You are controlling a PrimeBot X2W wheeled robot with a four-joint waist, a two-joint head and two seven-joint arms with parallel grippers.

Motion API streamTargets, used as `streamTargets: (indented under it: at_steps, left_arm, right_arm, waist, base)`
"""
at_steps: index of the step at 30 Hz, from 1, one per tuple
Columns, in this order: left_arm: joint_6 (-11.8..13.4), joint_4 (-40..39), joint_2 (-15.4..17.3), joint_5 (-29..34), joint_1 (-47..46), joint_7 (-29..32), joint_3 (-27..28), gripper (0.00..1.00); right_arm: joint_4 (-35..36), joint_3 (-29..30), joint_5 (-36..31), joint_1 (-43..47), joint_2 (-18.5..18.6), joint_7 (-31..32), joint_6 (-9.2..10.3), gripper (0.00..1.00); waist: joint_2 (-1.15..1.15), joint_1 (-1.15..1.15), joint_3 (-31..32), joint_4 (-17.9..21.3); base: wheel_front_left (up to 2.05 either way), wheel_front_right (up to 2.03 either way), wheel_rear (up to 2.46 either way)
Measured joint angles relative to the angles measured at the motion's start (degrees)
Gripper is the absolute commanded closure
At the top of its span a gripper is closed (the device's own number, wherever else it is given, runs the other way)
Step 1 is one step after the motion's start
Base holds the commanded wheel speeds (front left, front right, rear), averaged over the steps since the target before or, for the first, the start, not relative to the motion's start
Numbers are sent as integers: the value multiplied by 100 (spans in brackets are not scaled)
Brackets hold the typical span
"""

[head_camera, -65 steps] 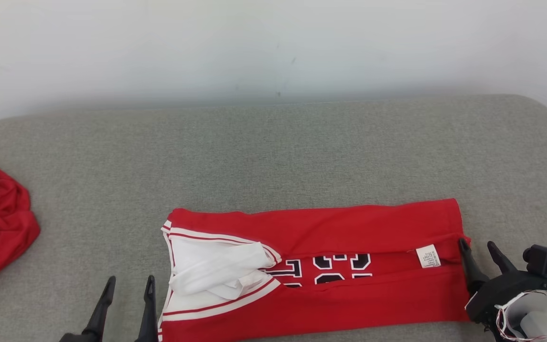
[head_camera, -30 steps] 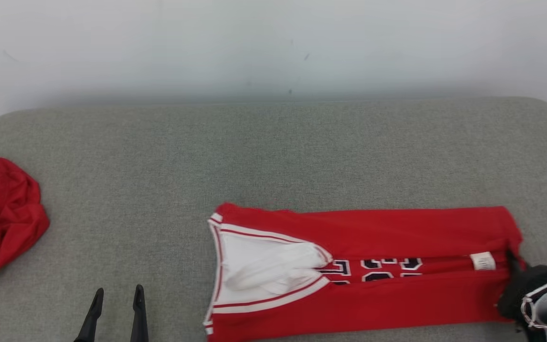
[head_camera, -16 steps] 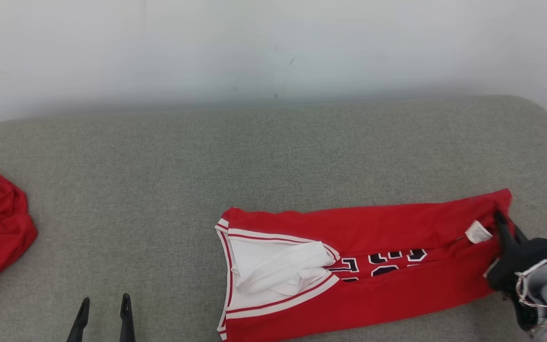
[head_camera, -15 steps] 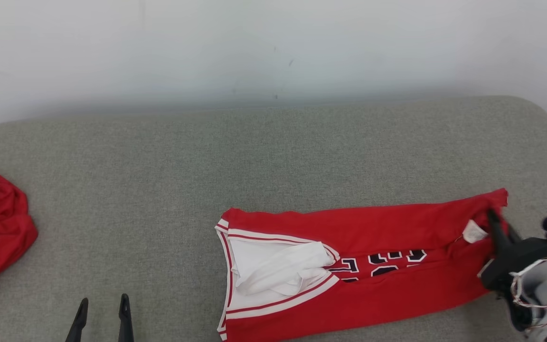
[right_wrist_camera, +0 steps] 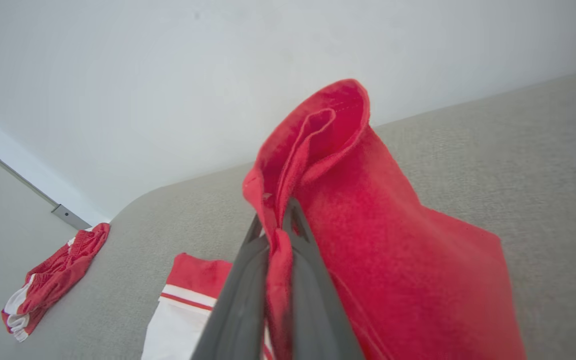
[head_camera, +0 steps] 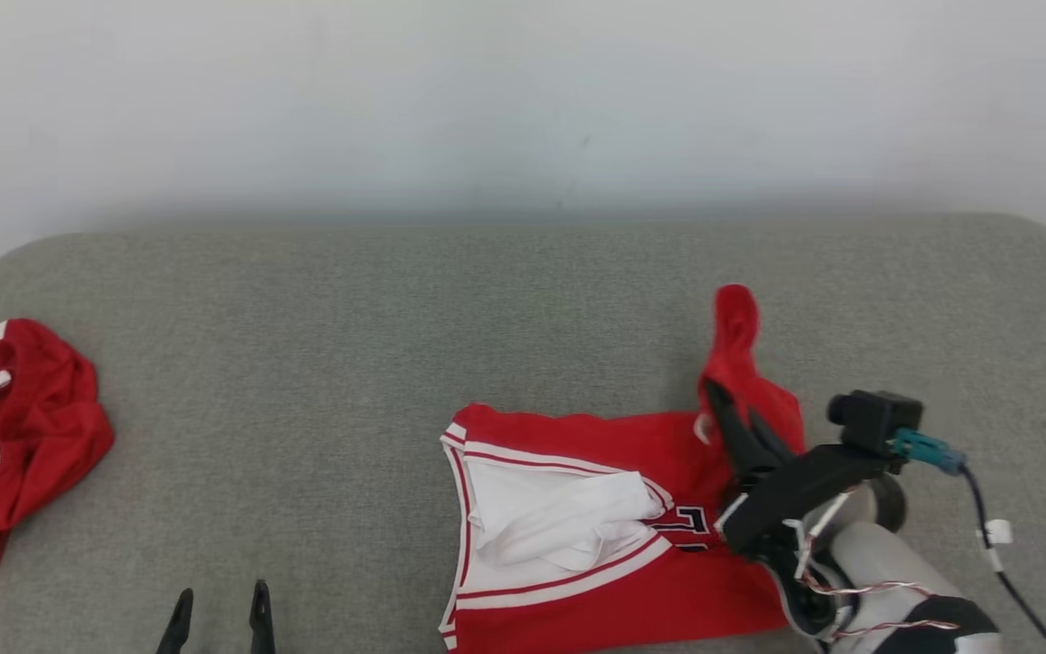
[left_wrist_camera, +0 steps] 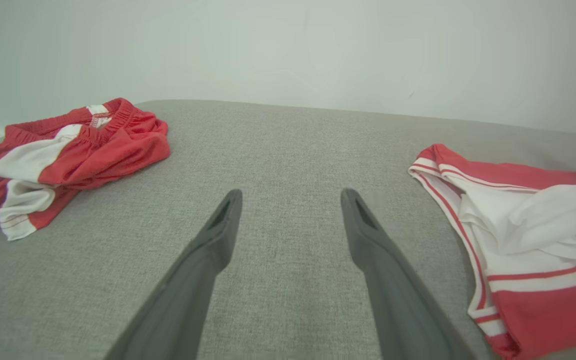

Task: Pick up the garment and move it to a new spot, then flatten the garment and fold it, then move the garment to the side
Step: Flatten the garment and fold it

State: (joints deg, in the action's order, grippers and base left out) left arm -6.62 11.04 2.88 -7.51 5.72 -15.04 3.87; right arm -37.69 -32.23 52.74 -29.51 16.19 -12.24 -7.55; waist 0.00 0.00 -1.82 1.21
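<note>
The garment (head_camera: 577,509) is a red jersey with white trim and dark numbers, lying folded lengthwise on the grey cushion. My right gripper (head_camera: 730,407) is shut on the garment's right end and holds it lifted and carried leftward, so a red flap (head_camera: 735,331) stands up above the rest. In the right wrist view the red cloth (right_wrist_camera: 368,210) is pinched between the fingers (right_wrist_camera: 248,280) and drapes to the right. My left gripper (head_camera: 219,607) stands open at the lower left, apart from the garment (left_wrist_camera: 518,240), with bare cushion between its fingers (left_wrist_camera: 218,235).
A second red and white garment (head_camera: 5,436) lies crumpled at the cushion's far left edge (left_wrist_camera: 63,150). A pale wall rises behind the grey cushion (head_camera: 396,318). A cable (head_camera: 1004,563) trails from the right wrist.
My right gripper has lifted the garment's right end and carried it leftward over the rest, shortening the laid-out part. The left gripper stays open and low. The camera has shifted slightly.
</note>
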Motion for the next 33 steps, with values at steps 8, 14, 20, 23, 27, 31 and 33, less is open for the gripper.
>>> streamTargets:
  at_steps: [8, 14, 20, 23, 27, 31, 33]
  left_arm:
    - [2, 197, 2, -31, -142, 0, -314, 0]
    - [9, 331, 1, -136, -287, 0, -513, 0]
    - [15, 438, 1, -191, -492, 0, -615, 0]
    - [15, 485, 1, -219, -598, 0, -642, 0]
    - [14, 526, 1, -261, -677, 0, -635, 0]
    - [14, 564, 1, -283, -723, 0, -625, 0]
    - [14, 586, 2, -301, -736, 0, -611, 0]
  right_arm:
    - [77, -160, -291, -103, -836, 214, 0, 100]
    - [-75, -216, -402, -143, -1136, 275, 0, 100]
    - [-330, -343, -487, -213, -1261, 336, 0, 100]
    - [-471, -438, -550, -211, -1291, 357, 0, 100]
    - [-662, -581, -589, -199, -1312, 357, 0, 100]
    - [-772, -737, -478, -181, -1316, 347, 0, 100]
    - [-783, -851, -377, -174, -1323, 331, 0, 100]
  waist:
    - [0, 0, 44, -364]
    - [0, 0, 13, -575]
    - [0, 0, -95, -718]
    - [0, 0, -164, -769]
    - [0, 0, -236, -816]
    - [0, 0, -268, -845]
    - [0, 0, -265, -854]
  base:
    - [0, 0, 0]
    - [0, 0, 0]
    - [0, 0, 0]
    - [0, 0, 0]
    - [0, 0, 0]
    - [0, 0, 0]
    - [0, 0, 0]
